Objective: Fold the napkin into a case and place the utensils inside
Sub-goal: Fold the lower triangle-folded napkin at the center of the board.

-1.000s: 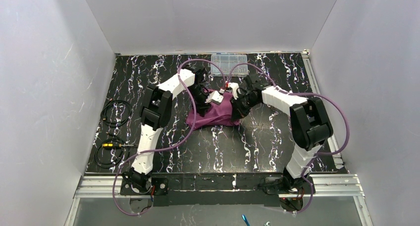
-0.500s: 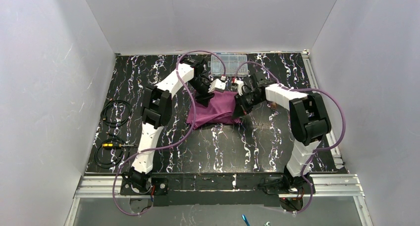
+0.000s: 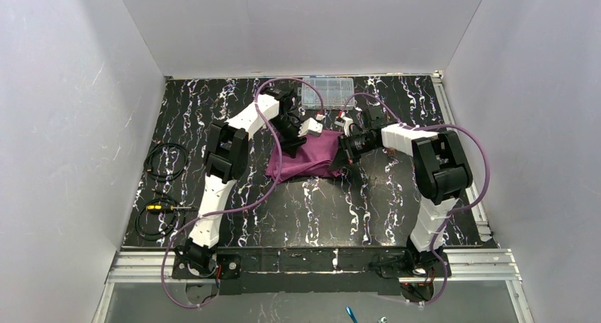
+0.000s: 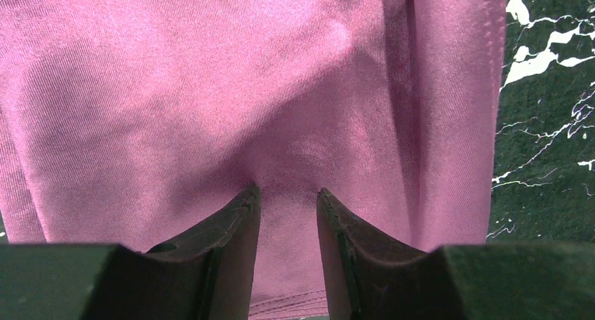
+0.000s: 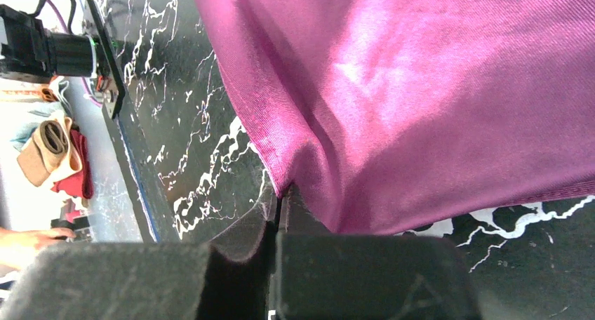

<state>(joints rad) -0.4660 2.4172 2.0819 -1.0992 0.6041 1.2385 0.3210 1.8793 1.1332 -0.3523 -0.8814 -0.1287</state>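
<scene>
While the napkin (image 3: 306,159) lies rumpled near the middle of the table (image 3: 354,210), only the right arm grips it, at its right side. Left gripper (image 4: 286,191): jaws parted, pinching no cloth, over the napkin's left part. Right gripper (image 5: 279,194): jaws closed tight on the hem at its 4 o'clock corner. Creases fan out from the right grip. A clear box (image 3: 327,91) sits at the table's 12 o'clock.
</scene>
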